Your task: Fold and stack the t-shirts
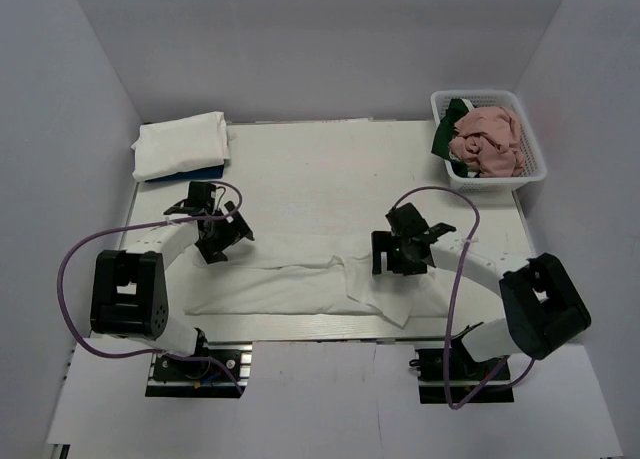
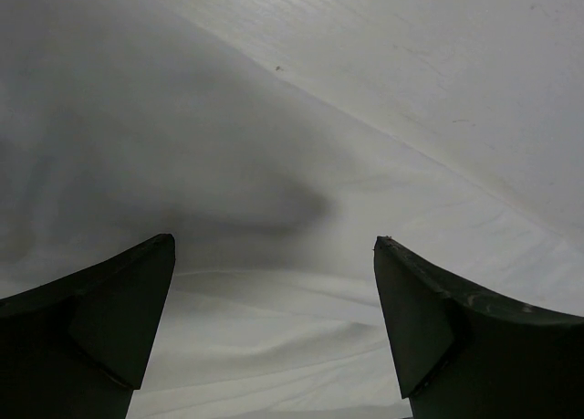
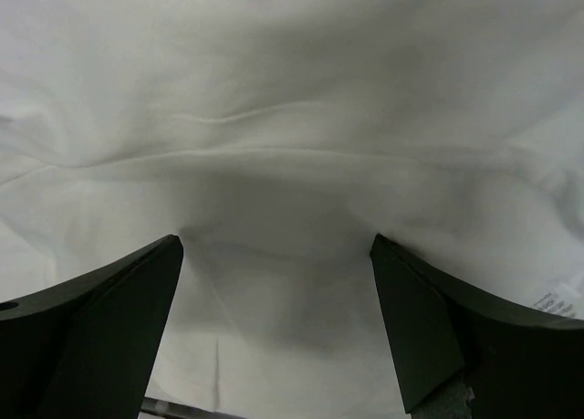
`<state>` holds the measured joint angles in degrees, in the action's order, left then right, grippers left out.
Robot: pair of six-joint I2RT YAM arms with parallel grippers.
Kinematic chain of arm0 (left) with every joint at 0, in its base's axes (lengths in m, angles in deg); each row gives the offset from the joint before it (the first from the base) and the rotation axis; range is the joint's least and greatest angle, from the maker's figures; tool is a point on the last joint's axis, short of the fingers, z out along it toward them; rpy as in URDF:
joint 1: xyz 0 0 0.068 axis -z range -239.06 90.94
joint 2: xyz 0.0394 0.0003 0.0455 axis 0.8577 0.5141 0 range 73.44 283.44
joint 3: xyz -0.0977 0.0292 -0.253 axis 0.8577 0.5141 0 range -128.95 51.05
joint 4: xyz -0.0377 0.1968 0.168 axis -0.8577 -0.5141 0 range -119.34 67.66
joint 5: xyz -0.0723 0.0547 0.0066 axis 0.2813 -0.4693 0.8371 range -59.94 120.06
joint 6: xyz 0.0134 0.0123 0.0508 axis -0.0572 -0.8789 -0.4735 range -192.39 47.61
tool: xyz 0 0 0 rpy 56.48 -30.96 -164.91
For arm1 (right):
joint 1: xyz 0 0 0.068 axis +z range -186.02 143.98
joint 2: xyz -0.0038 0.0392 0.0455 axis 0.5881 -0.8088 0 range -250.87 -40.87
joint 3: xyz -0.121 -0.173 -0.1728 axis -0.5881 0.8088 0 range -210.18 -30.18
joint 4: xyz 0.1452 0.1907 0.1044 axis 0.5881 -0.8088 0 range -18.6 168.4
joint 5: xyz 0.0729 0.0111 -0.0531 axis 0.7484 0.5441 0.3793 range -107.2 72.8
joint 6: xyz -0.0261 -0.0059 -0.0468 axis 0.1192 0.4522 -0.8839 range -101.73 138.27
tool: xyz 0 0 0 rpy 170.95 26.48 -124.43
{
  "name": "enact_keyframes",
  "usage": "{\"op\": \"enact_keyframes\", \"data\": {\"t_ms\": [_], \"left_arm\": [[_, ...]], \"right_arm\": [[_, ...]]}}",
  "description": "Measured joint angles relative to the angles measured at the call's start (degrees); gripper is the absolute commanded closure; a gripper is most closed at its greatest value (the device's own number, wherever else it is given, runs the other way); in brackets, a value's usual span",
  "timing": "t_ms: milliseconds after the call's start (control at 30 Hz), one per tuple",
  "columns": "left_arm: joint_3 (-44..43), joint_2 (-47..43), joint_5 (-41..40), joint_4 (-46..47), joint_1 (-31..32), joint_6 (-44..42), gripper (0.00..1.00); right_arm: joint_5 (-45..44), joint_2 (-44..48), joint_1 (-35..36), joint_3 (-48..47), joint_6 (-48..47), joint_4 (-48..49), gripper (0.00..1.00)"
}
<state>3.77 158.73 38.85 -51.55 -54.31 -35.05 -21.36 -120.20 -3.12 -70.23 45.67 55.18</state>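
End effectors, two items, both released.

1. Left end effector [image 1: 220,237]: jaws spread wide with nothing between them. You find it over the left end of the spread white shirt [image 1: 300,284]. Its wrist view shows only cloth and a strip of bare desk [image 2: 438,63] past the shirt's edge.
2. Right end effector [image 1: 402,254]: jaws likewise wide apart and gripping nothing. It sits over the right part of the spread white shirt. Its wrist view is filled with rumpled white cloth [image 3: 292,118].
3. Spread white shirt: lies flat on the desk [image 1: 320,179] as a long band between the two arms, with creases near the middle.
4. Folded white shirts [image 1: 180,144]: you see these behind the spread shirt and to its left, resting on a blue item [image 1: 195,172] you cannot identify.
5. Basket [image 1: 537,169]: white mesh, behind the spread shirt and to its right. It holds a bunched pink shirt [image 1: 490,139] and a dark green shirt [image 1: 452,119].
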Motion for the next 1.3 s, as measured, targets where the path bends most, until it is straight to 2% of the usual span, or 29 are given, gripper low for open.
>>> {"op": "enact_keyframes", "data": {"t_ms": [333,400,600,767,867,900,1000,1100,1300], "left_arm": [[0.17,2.16,-3.98,-0.83,2.60,3.37,0.00],[-0.20,2.78,-4.20,-0.72,3.30,4.20,0.04],[1.31,2.84,-2.49,1.92,7.78,7.21,0.05],[6.97,-0.92,4.92,6.84,15.17,11.52,0.05],[8.31,-2.71,8.90,4.96,19.76,13.64,0.05],[8.17,-3.30,9.05,3.56,21.03,14.03,0.02],[6.88,-5.38,7.21,-4.31,24.48,12.98,0.00],[1.84,-7.19,3.32,-12.35,26.23,9.66,0.00],[-7.43,-8.81,-2.45,-14.01,29.86,3.23,0.00]], "right_arm": [[-1.51,-14.40,-7.10,-12.68,-4.59,5.01,0.10],[-2.36,-19.61,-7.93,-18.34,-6.45,5.29,0.10],[-2.86,-35.39,-9.70,-37.75,-14.19,7.72,0.10],[1.31,-45.90,-11.30,-51.98,-19.91,10.03,0.10],[1.88,-51.80,-11.76,-60.13,-22.77,11.26,0.10],[2.84,-53.72,-11.91,-63.34,-23.65,10.99,0.10],[5.33,-54.86,-12.11,-65.59,-24.76,10.45,0.10],[7.65,-54.34,-12.13,-65.57,-25.31,10.40,0.10],[10.29,-46.90,-12.11,-62.23,-21.88,7.23,0.10]]}}
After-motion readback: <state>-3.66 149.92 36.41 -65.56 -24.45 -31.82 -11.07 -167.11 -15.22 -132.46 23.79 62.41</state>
